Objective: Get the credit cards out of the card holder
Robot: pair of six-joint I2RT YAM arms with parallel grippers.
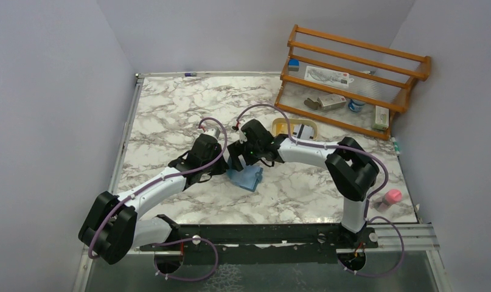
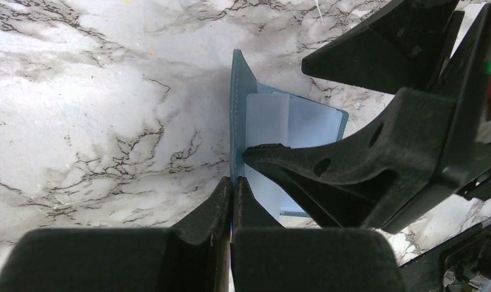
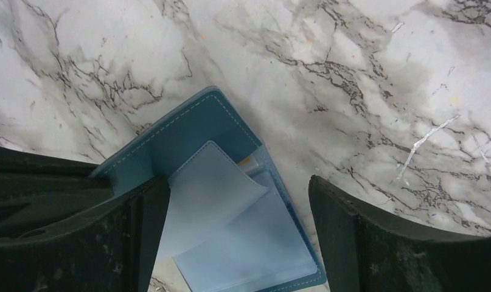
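Observation:
The teal card holder (image 1: 247, 177) lies open mid-table, its pale blue sleeves (image 3: 230, 225) facing up. My left gripper (image 2: 232, 185) is shut on the edge of its cover (image 2: 235, 109), holding that flap upright. My right gripper (image 3: 240, 234) is open just above the sleeves, one finger (image 2: 328, 164) touching their inner edge. A yellow-orange card corner (image 3: 247, 161) peeks from under a lifted sleeve. The grippers meet over the holder in the top view, left (image 1: 226, 163) and right (image 1: 243, 159). A yellow-orange card (image 1: 281, 126) and a whitish card (image 1: 302, 131) appear to lie in the tray.
The tan oval tray (image 1: 316, 125) sits just behind the right arm. A wooden rack (image 1: 352, 79) with small items stands at the back right. A pink object (image 1: 392, 196) lies at the right edge. Grey walls close in on both sides.

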